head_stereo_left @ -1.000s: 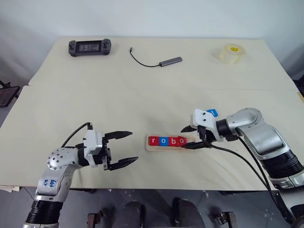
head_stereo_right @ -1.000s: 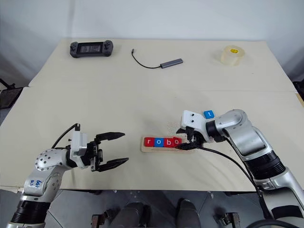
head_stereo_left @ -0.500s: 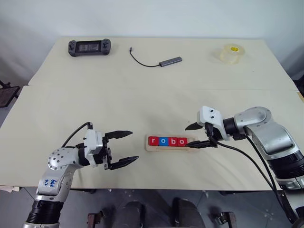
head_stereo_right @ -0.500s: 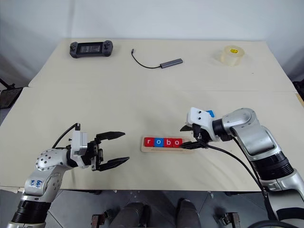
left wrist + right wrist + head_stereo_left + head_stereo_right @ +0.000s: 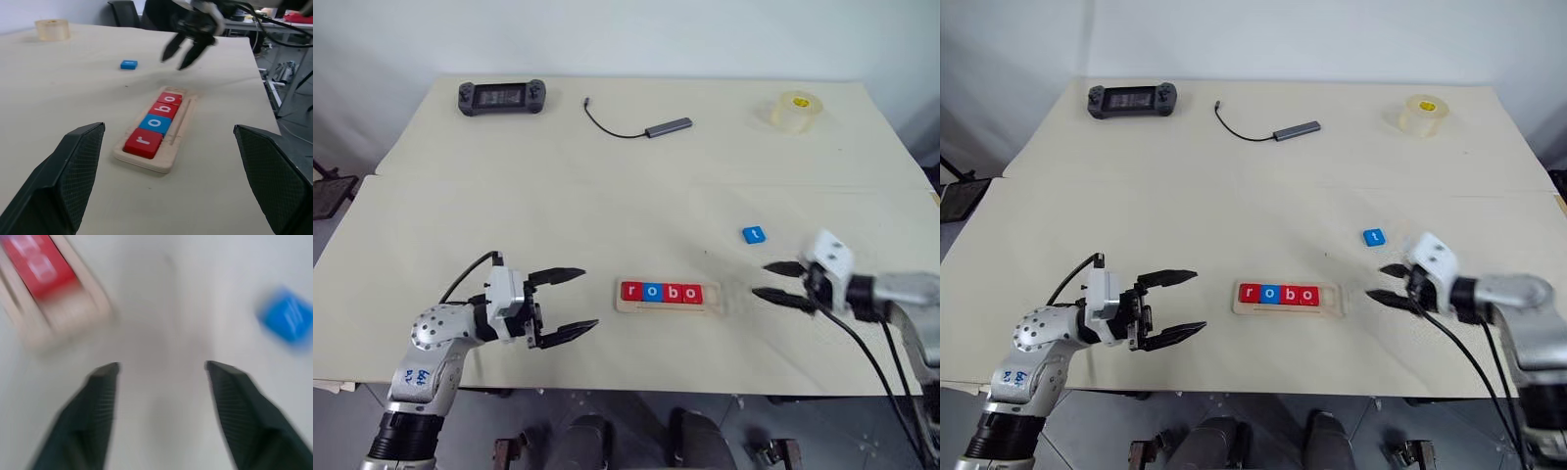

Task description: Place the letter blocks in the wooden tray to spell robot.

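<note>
You have four letter blocks (image 5: 662, 292) seated in the wooden tray (image 5: 668, 306) — red r, blue o, red b, red o — and one blue t block (image 5: 754, 235) loose on the table (image 5: 607, 196) beyond the tray's right end. Your right tool (image 5: 776, 281) hangs empty with fingers apart between tray and t block; your left tool (image 5: 566, 303) hovers spread wide, empty, left of the tray.

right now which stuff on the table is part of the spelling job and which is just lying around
Part of the job:
- wooden tray, holding four tiles reading r, o, b, o
- blue t tile, loose on the table

Just lying about:
- game controller
- cable adapter
- tape roll
</note>
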